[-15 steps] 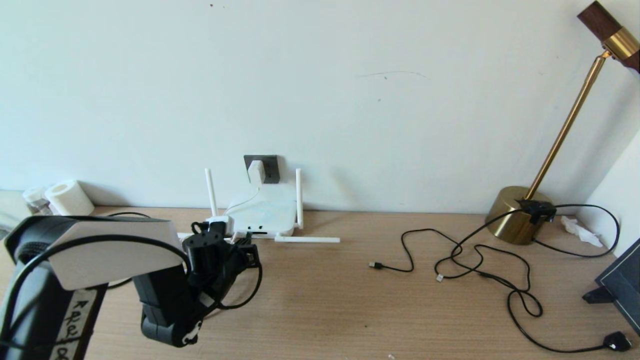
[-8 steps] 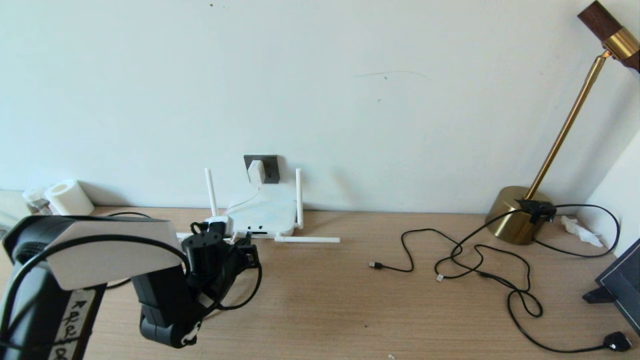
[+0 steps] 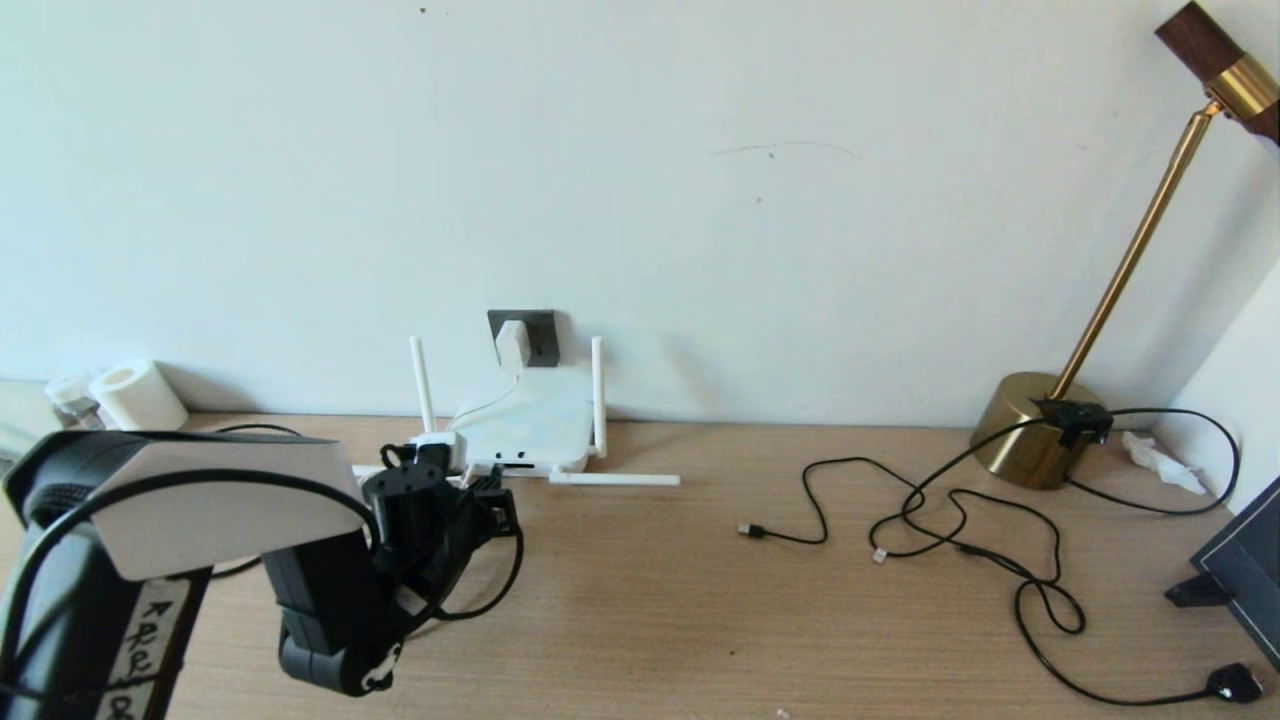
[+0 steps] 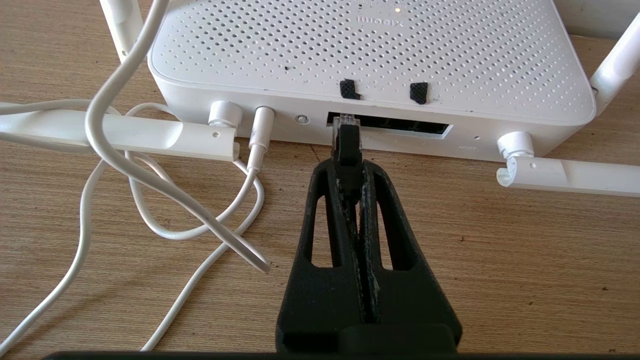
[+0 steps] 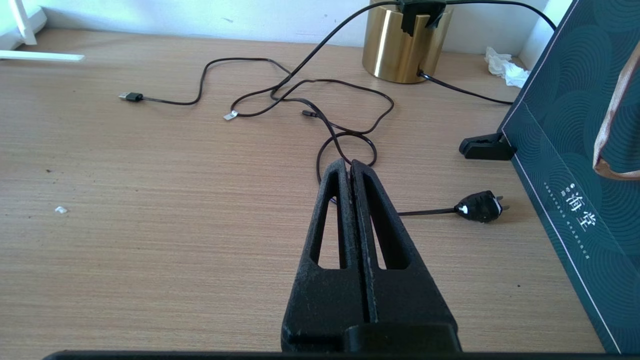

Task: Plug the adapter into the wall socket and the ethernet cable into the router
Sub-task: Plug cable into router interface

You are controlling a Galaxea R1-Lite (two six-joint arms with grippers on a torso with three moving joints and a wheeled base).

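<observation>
The white router lies by the wall, its port slot facing my left gripper. That gripper is shut on the black boot of the ethernet cable. The cable's clear connector sits at the left end of the slot; how deep it is I cannot tell. In the head view the left gripper is at the router's near edge. The white adapter sits in the dark wall socket, and its white cord loops on the table. My right gripper hovers shut and empty over the table.
Two router antennas lie flat on the table. Thin black cables with a small black plug spread on the right, by a brass lamp base and a dark box. A paper roll stands far left.
My left arm has shifted very slightly to the left; its gripper stays at the router's port edge. Nothing else has moved.
</observation>
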